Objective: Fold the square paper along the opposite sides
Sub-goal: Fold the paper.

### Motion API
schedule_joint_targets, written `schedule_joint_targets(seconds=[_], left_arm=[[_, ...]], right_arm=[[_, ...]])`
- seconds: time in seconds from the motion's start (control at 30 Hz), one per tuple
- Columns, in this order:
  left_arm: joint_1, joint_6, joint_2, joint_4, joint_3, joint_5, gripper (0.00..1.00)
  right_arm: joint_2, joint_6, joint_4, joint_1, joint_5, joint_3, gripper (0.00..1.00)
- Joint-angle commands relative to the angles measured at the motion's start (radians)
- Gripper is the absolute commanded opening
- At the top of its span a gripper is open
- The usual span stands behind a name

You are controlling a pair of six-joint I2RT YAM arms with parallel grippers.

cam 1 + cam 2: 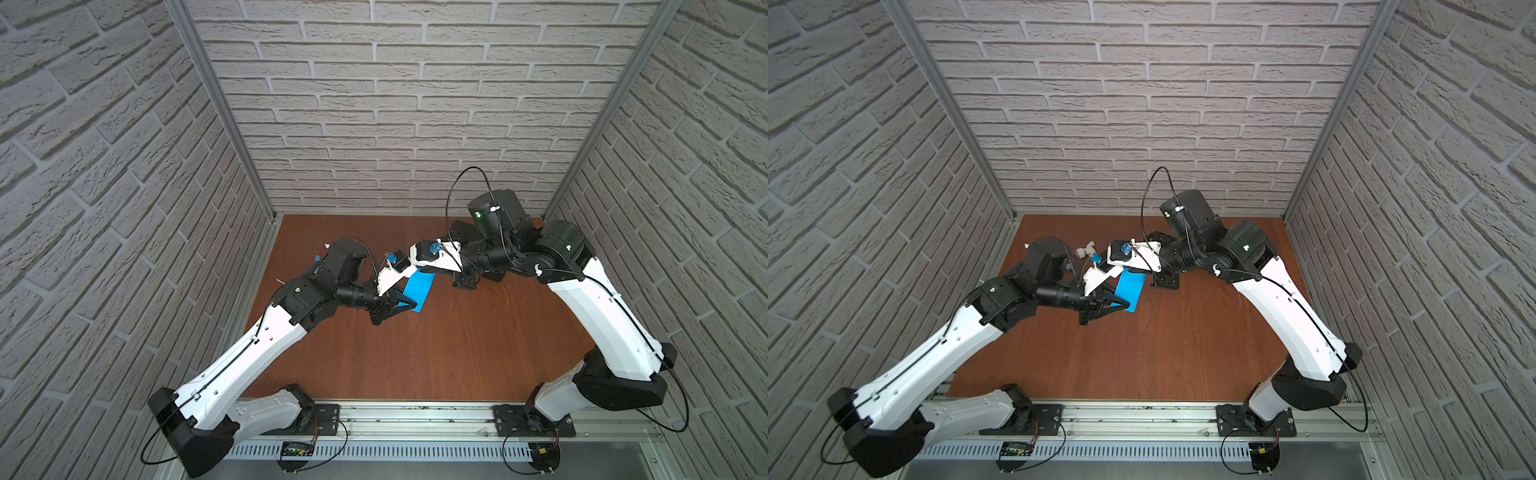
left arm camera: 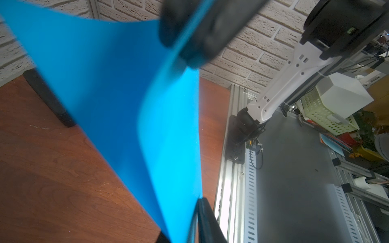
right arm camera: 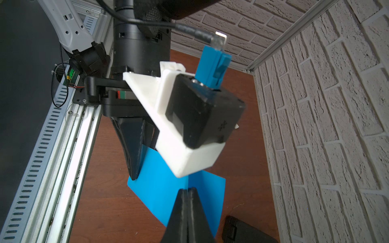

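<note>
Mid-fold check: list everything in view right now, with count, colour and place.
thin square paper sheet: one, bright blue, held up by the right tool.
flat rectangular case: one, black, on the table's back part near the right arm.
small plastic toy drill: one, blue and white, on the table behind the left arm.
wooden table: one, reddish brown, under everything.
left tool: one, black, part open at the paper's corner.
right tool: one, black, shut on the paper's edge.

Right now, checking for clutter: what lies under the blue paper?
The square paper is pinched by the right gripper alone; around it the wooden table shows. The sheet hides the table beneath it and part of the black case.
</note>
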Motion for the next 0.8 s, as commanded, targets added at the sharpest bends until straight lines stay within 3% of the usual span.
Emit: schedule_joint_targets(seconds=[0.0, 0.77], left_arm=[[0.006, 0.012, -0.012, 0.044, -0.015, 0.0, 0.2], [0.009, 0.013, -0.015, 0.043, -0.015, 0.0, 0.2]], right_arm=[[-0.032, 0.006, 0.034, 0.009, -0.004, -0.008, 0.03], [-0.024, 0.006, 0.037, 0.009, -0.011, -0.013, 0.03]])
